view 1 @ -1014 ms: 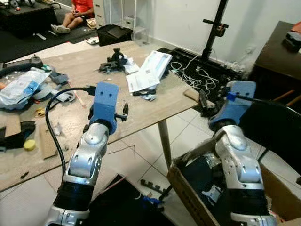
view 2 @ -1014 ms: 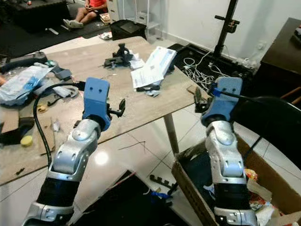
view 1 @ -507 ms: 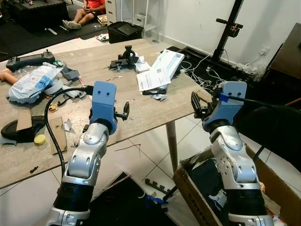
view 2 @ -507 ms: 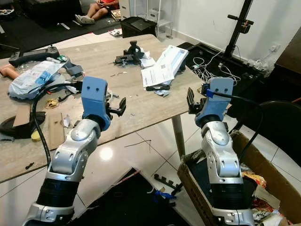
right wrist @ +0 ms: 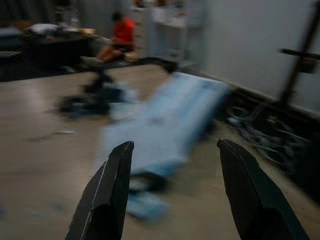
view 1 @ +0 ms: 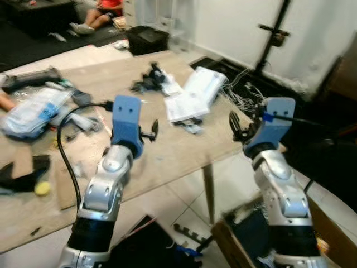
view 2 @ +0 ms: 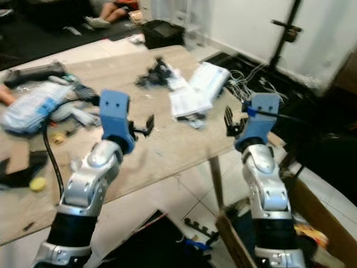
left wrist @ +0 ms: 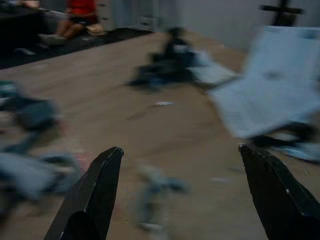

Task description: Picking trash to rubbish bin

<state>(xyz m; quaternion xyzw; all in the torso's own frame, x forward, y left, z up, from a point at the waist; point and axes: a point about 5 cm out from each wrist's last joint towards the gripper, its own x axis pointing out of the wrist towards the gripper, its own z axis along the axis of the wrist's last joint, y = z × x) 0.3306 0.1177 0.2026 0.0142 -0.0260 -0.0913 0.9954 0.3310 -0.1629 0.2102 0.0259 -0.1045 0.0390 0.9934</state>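
Observation:
Trash lies scattered over a wooden table (view 1: 167,151): a stack of white papers (view 1: 195,92), a small crumpled scrap (view 1: 191,128) below it, and a blue-and-white plastic bag (view 1: 33,109) at the left. A cardboard box (view 2: 304,198) with rubbish in it stands on the floor at the lower right. My left gripper (view 1: 149,131) hovers open over the table's middle, holding nothing. My right gripper (view 1: 237,125) is open near the table's right edge, facing the papers (right wrist: 160,125). The left wrist view has wide-apart fingers (left wrist: 90,200) above a small blue-grey and white scrap on the wood.
A black clamp-like object (view 1: 150,78) sits at the table's far side. A yellow disc (view 1: 40,188) lies near the front left edge. Cables (view 1: 245,92) and a black stand (view 1: 273,39) are behind the table. A person (view 1: 103,8) sits on the floor far back.
The whole picture has shifted and blurred as the camera moves; the cardboard box sits lower in view. Both arms keep their raised pose with grippers open.

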